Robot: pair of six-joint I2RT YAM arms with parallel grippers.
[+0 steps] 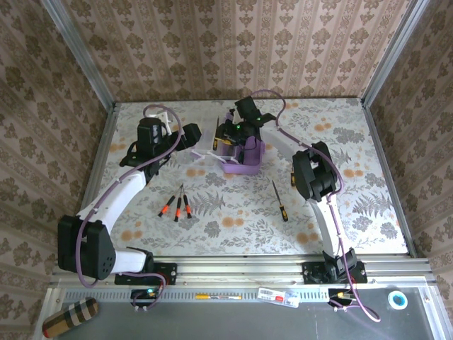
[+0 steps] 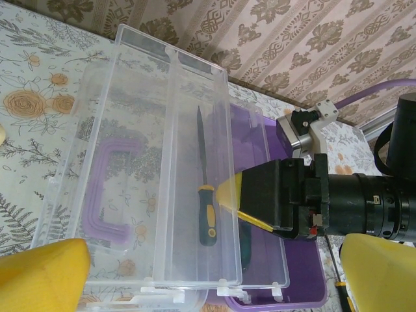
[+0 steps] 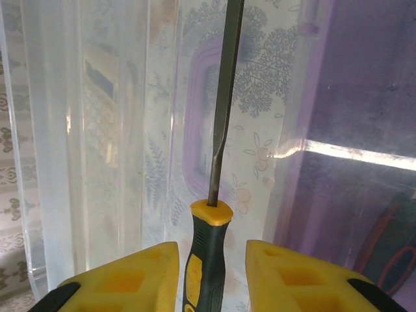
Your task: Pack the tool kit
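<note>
The purple case [image 1: 246,167] stands mid-table with its clear lid [image 2: 162,169] swung open to the left. A yellow-and-black screwdriver [image 2: 207,214] lies on the inside of the lid, tip pointing away. My right gripper [image 1: 237,138] hovers over it. In the right wrist view its yellow fingers [image 3: 140,276] stand either side of the handle [image 3: 203,260] with a gap on both sides, so the gripper [image 3: 209,260] is open. My left gripper [image 2: 208,286] is wide open just left of the lid, holding nothing. A dark green handle [image 2: 244,242] lies in the purple base.
Three orange-handled screwdrivers [image 1: 178,206] lie on the table in front of the left arm. A yellow-and-black one [image 1: 280,201] lies in front of the case. Metal rails fence the table, and a roll [image 1: 69,318] sits off it at bottom left.
</note>
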